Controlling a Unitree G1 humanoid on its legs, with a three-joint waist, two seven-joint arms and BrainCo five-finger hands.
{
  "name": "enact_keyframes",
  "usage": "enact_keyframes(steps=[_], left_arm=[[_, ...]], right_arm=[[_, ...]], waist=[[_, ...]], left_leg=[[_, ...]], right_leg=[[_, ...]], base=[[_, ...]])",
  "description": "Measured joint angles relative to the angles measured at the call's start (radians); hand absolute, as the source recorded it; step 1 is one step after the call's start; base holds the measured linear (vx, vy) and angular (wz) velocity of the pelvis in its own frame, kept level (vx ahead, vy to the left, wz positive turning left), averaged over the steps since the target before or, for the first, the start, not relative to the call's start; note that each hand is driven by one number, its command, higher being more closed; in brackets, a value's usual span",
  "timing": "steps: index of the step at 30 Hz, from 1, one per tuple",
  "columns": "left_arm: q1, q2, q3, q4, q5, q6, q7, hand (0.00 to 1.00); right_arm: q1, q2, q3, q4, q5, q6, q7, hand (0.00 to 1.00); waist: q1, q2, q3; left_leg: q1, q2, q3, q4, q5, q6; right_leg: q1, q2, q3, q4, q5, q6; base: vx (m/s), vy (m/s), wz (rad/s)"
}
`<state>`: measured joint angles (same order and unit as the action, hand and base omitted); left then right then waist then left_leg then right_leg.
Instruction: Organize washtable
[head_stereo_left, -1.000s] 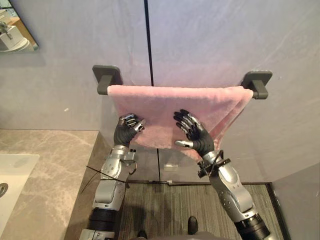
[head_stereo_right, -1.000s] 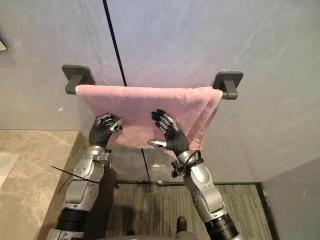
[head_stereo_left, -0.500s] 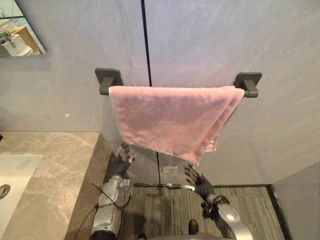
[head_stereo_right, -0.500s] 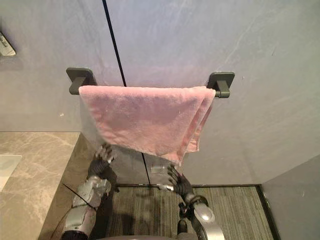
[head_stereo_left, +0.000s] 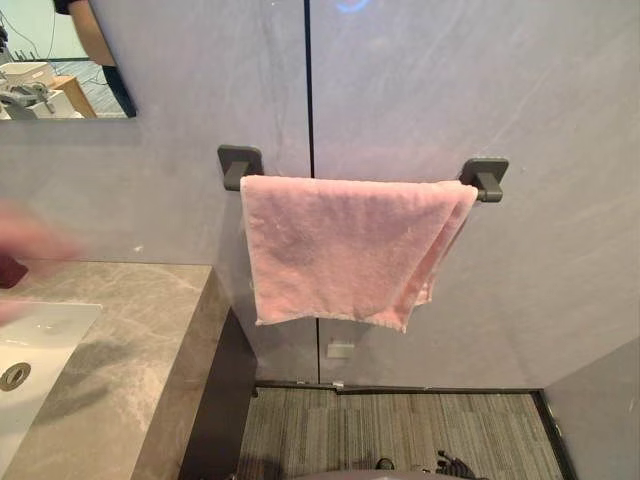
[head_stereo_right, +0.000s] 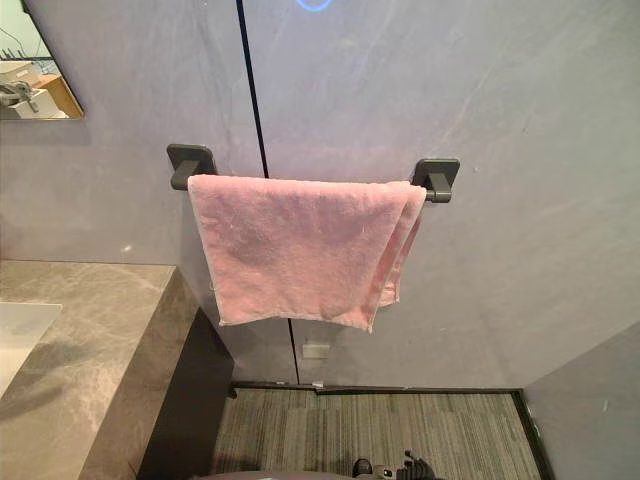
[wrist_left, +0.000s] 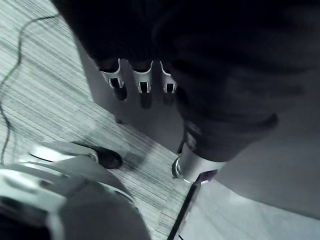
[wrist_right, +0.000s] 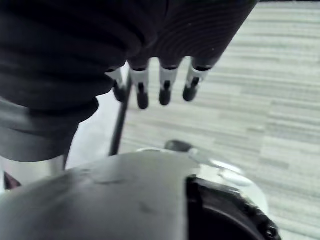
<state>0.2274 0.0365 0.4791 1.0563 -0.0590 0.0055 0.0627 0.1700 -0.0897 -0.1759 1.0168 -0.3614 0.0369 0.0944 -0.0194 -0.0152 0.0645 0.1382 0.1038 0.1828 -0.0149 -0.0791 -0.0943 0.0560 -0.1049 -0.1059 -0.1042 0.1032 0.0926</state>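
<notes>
**Head views.** A pink towel (head_stereo_left: 345, 250) is hung over a towel bar on the far wall, between two dark grey square brackets (head_stereo_left: 240, 165) (head_stereo_left: 485, 175). The cloth is fluffy terry. It is spread flat across most of the bar and doubled into loose folds at its right end. The lower hem runs roughly level, and a shorter layer shows behind it at the right. The wall is made of smooth grey panels parted by a thin black seam (head_stereo_right: 252, 90). A grey veined marble countertop (head_stereo_left: 130, 340) with a white sink (head_stereo_left: 30, 350) lies at the near left. A mirror corner (head_stereo_left: 55, 60) is seen at the upper left. The floor (head_stereo_left: 400, 430) is striped grey.

**Left wrist view.** The left hand (wrist_left: 142, 79) is pointed at the floor. Its fingers are extended and relaxed, and nothing is held or touched.

**Right wrist view.** The right hand (wrist_right: 165, 85) is likewise directed at the striped floor. Its fingers are straight and slightly spread, and nothing is grasped.
</notes>
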Motion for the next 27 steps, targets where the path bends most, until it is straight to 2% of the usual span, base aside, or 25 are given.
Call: enact_keyframes(steps=[3,8,21,27], left_arm=[[0.006,-0.015,0.039,0.013,0.002,0.009,-0.020,0.00],[-0.009,-0.016,0.028,0.014,0.000,0.007,-0.026,0.00],[-0.081,0.009,-0.128,0.011,-0.005,-0.026,-0.034,0.00],[-0.081,0.009,-0.186,-0.026,0.050,-0.037,0.011,0.00]], right_arm=[[0.002,0.002,-0.018,0.018,0.010,0.008,0.001,0.00],[-0.005,-0.003,-0.018,0.026,0.021,0.009,0.012,0.00],[-0.028,-0.029,0.060,0.039,0.081,0.009,0.016,0.00],[-0.024,-0.035,0.068,0.036,0.171,0.007,-0.003,0.00]], waist=[[0.007,0.002,-0.003],[0.008,0.005,-0.011],[0.006,0.005,-0.010],[0.006,0.006,-0.009]], left_leg=[[0.001,0.000,0.011,-0.012,0.000,0.000],[0.008,0.000,0.010,-0.020,0.002,-0.003],[0.025,-0.013,0.008,-0.011,0.004,0.007],[0.007,-0.010,0.005,-0.004,0.000,0.001]], right_leg=[[-0.010,0.000,0.002,0.000,0.000,0.000],[-0.008,0.002,0.001,0.000,0.000,0.006],[0.006,-0.005,-0.004,0.002,0.003,0.005],[-0.007,-0.004,-0.005,0.000,-0.006,0.005]], base=[[-0.02,-0.001,-0.10],[0.03,0.004,-0.01],[0.02,0.002,0.00],[-0.06,-0.018,0.00]])
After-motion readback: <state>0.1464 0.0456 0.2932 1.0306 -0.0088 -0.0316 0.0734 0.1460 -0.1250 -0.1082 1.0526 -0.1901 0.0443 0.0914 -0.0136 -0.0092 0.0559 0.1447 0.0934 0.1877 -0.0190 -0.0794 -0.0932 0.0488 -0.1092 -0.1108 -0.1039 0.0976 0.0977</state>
